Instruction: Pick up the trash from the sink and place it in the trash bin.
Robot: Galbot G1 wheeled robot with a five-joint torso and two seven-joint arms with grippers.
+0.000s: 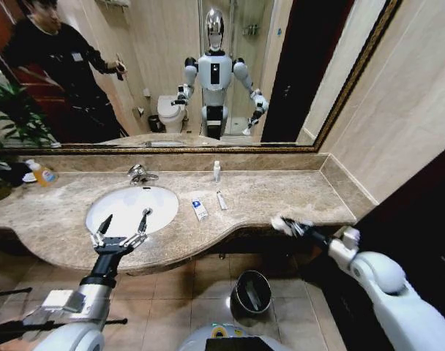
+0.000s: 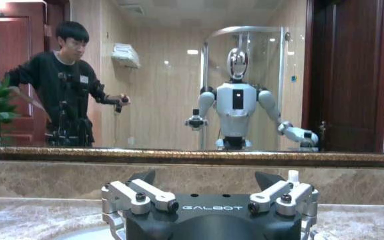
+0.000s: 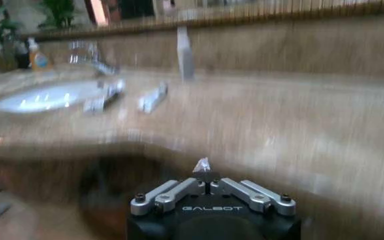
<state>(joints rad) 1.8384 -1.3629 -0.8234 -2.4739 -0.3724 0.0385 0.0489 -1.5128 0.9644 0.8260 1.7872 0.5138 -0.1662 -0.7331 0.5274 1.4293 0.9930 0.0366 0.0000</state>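
Left gripper [image 1: 124, 221] spread wide over sink [image 1: 113, 201] front rim, grasping nothing; right gripper [image 1: 290, 226] at counter [image 1: 281, 194] front edge, toward right end, clamped on crumpled tissue [image 1: 281, 223]; blue-marked box [image 1: 199, 209], slim tube [image 1: 221, 199] mid-counter beside basin, tiny bottle [image 1: 217, 171] at back edge; trash bin [image 1: 252, 292] on floor under counter front

1 sink [image 1: 127, 208], 1 bin [image 1: 252, 292], 1 trash bit [image 1: 200, 210].

White-shelled arms end in black GALBOT-marked wrists with bolted silver linkages and black fingers [image 1: 106, 223].
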